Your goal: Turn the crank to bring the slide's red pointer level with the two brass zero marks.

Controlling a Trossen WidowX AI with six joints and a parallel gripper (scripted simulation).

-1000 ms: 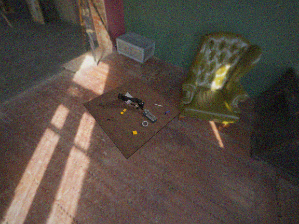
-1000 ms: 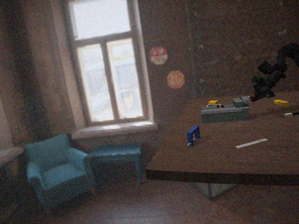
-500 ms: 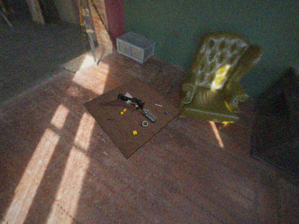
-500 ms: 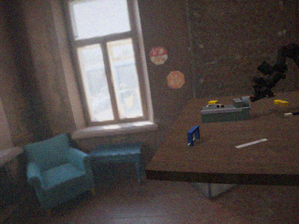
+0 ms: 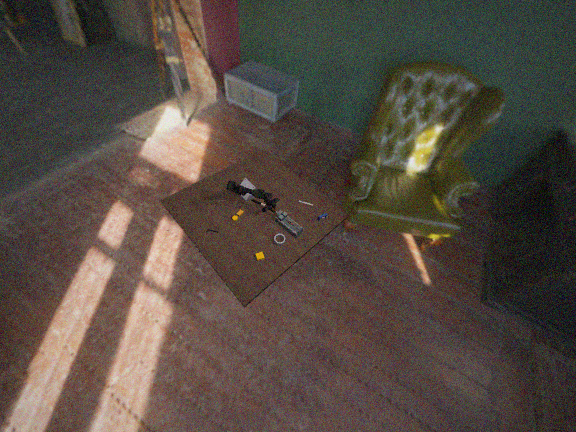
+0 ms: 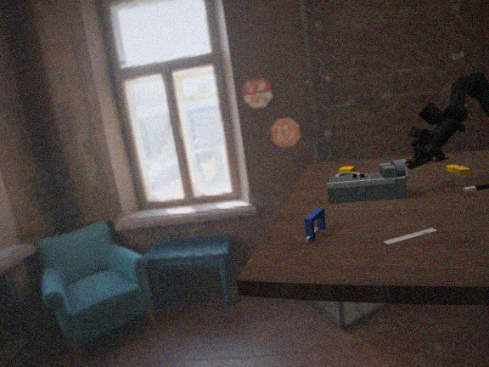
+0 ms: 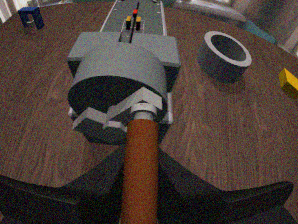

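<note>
The grey machine point(image 5: 290, 224) point(image 6: 367, 192) point(image 7: 117, 62) stands on the table, its round crank hub facing my gripper. In the wrist view the slide's small red pointer point(image 7: 135, 11) sits farther from the hub than the two brass zero marks point(image 7: 128, 21) point(image 7: 138, 22), not level with them. The light grey crank arm point(image 7: 145, 96) runs across the hub to the orange-brown handle point(image 7: 141, 172), at the lower right of the hub. My gripper point(image 7: 139, 151) point(image 6: 411, 164) is shut on this handle. The fingertips are partly hidden under the handle.
A grey ring point(image 5: 279, 243) point(image 7: 224, 73) and a yellow block point(image 5: 259, 256) point(image 6: 346, 169) point(image 7: 290, 83) lie to the machine's right in the wrist view. A blue arch point(image 5: 323, 217) point(image 6: 309, 228) point(image 7: 31, 10) stands to its left. A white strip point(image 5: 306, 203) point(image 6: 409, 236) lies on the table.
</note>
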